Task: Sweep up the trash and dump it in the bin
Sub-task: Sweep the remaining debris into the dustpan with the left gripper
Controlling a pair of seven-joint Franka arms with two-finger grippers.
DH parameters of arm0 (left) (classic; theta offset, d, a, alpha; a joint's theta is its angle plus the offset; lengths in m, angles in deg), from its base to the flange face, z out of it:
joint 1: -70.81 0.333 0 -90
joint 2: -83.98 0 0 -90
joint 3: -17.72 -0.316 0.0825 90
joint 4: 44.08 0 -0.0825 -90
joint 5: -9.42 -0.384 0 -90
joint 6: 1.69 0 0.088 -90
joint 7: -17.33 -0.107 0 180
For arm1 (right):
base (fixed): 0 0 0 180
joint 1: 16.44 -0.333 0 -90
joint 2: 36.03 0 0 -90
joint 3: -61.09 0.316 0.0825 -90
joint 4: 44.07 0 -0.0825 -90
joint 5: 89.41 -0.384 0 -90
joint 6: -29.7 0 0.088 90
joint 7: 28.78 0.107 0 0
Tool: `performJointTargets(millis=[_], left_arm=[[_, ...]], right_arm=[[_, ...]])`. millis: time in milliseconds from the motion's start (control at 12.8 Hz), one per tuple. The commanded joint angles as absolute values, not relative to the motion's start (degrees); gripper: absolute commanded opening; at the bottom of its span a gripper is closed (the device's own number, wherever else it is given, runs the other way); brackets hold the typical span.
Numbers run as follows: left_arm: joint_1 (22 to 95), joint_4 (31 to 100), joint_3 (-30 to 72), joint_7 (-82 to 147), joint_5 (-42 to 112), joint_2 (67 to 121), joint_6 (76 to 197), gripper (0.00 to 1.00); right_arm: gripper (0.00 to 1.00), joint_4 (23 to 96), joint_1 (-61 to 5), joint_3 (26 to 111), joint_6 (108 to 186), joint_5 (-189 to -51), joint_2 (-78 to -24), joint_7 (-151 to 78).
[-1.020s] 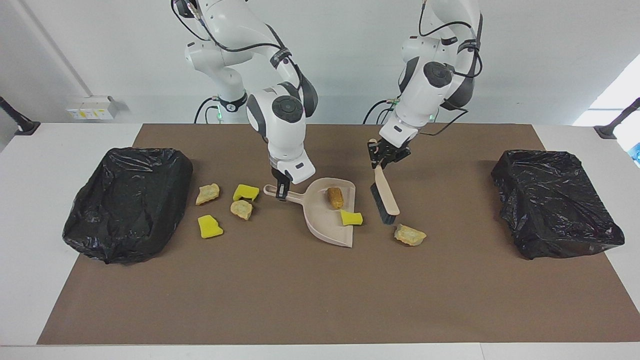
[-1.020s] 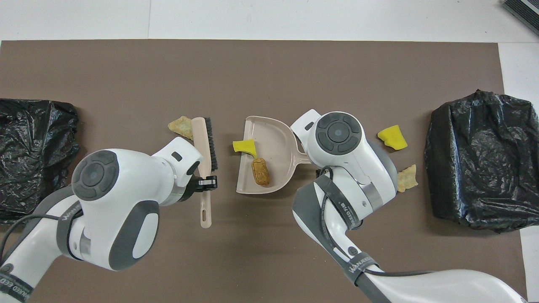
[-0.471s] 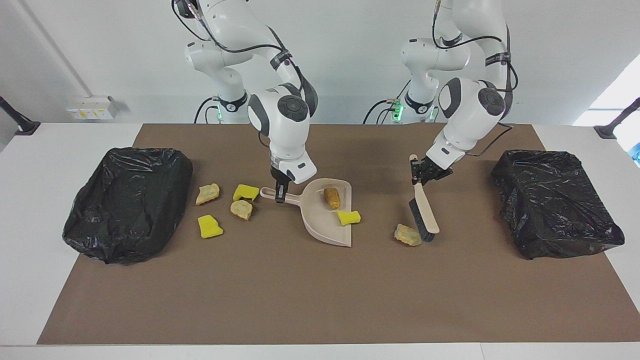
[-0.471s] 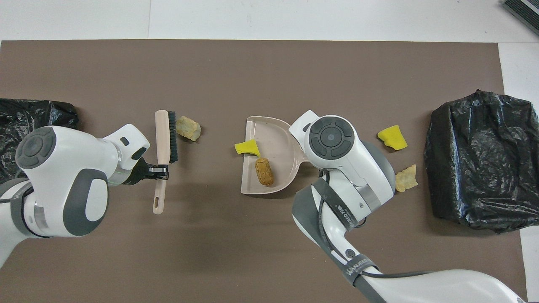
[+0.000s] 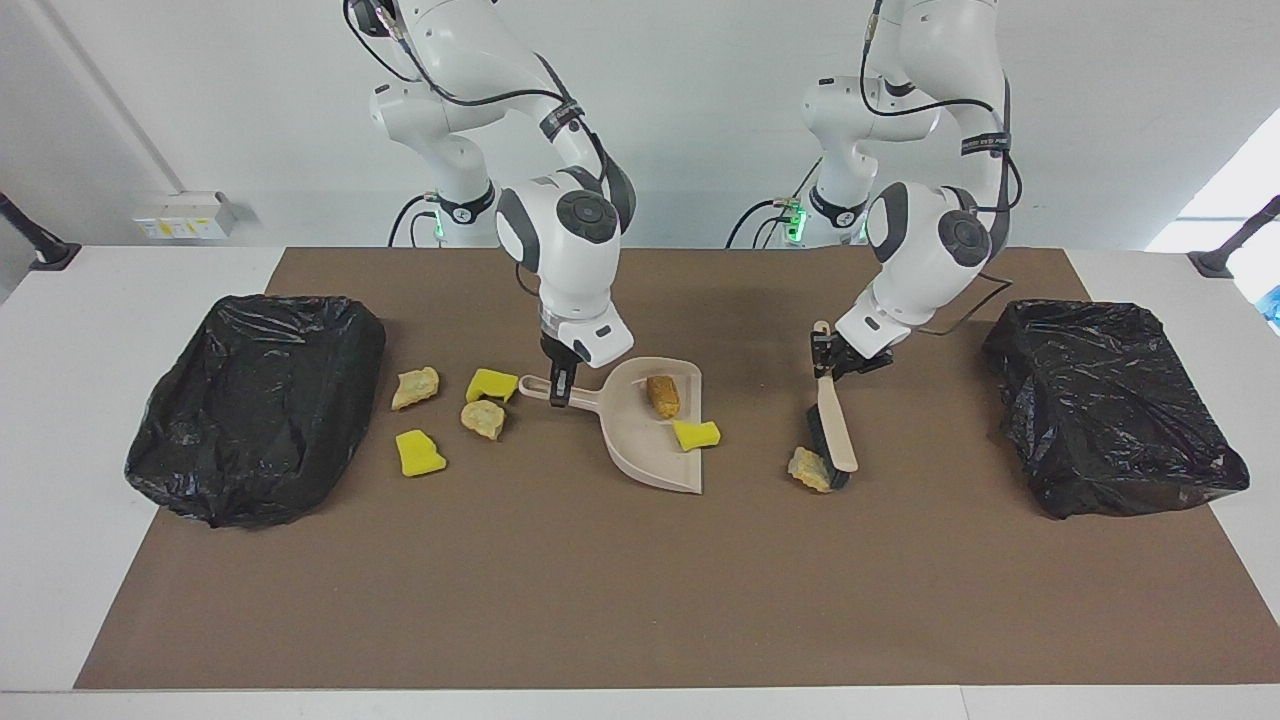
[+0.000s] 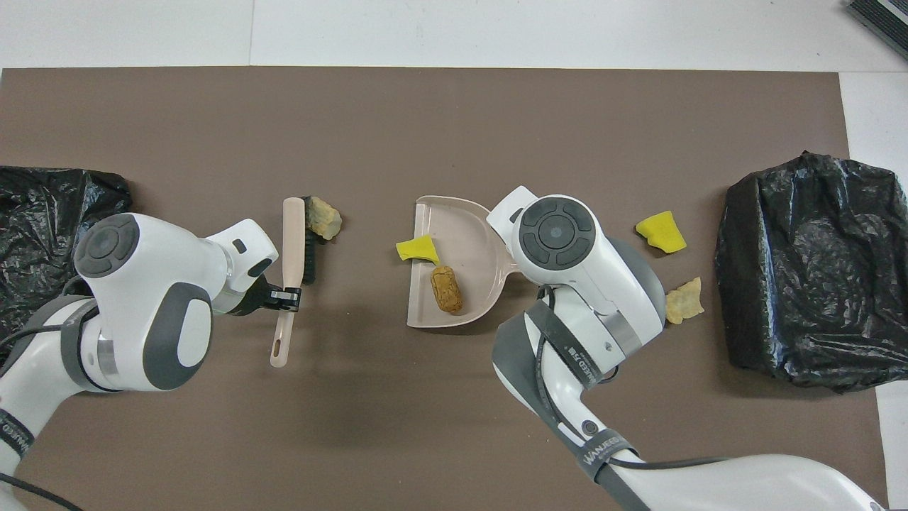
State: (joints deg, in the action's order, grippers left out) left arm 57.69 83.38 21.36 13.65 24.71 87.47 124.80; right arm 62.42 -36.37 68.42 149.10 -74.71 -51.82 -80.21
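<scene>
We see the left gripper (image 5: 826, 362) clamped on the handle of a brush (image 5: 832, 428), whose bristles touch 1 tan scrap (image 5: 809, 469) on the brown mat (image 5: 640, 590). That scrap lies between the brush and the dustpan (image 5: 645, 440), nearer the brush.

The right gripper (image 5: 559, 387) is closed on the dustpan's handle. Just beside it, 2 pieces of the trash sit in the pan: a brown crusty lump (image 5: 662, 395) and a yellow chunk (image 5: 697, 434) at the pan's open lip.

Toward the right arm's end of the table, near the dustpan handle, lie 4 more scraps: a yellow chunk (image 5: 491, 384), a tan lump (image 5: 484, 418), another tan lump (image 5: 415, 387) and a second yellow piece (image 5: 419, 453).

A black bag-lined bin (image 5: 255, 405) stands beside these, and another black bin (image 5: 1112, 405) stands at the left arm's end.
</scene>
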Motion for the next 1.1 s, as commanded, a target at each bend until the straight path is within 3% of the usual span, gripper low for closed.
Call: performJointTargets(millis=[0, 627, 1020], left_arm=[[51.93, 84.76, 21.06, 17.12, 24.36, 86.88, 125.75, 0.0], [39.18, 84.59, 21.33, 28.56, 25.15, 86.0, 126.71, 0.0], [36.09, 84.5, 21.33, 32.35, 25.16, 85.38, 126.02, 0.0]], right_arm=[[0.0, 62.89, -36.13, 68.65, 149.67, -73.33, -51.94, -81.43], [0.0, 62.89, -36.13, 68.74, 150.46, -73.68, -52.38, -80.9], [0.0, 62.89, -36.04, 68.74, 150.55, -74.12, -52.38, -80.81]])
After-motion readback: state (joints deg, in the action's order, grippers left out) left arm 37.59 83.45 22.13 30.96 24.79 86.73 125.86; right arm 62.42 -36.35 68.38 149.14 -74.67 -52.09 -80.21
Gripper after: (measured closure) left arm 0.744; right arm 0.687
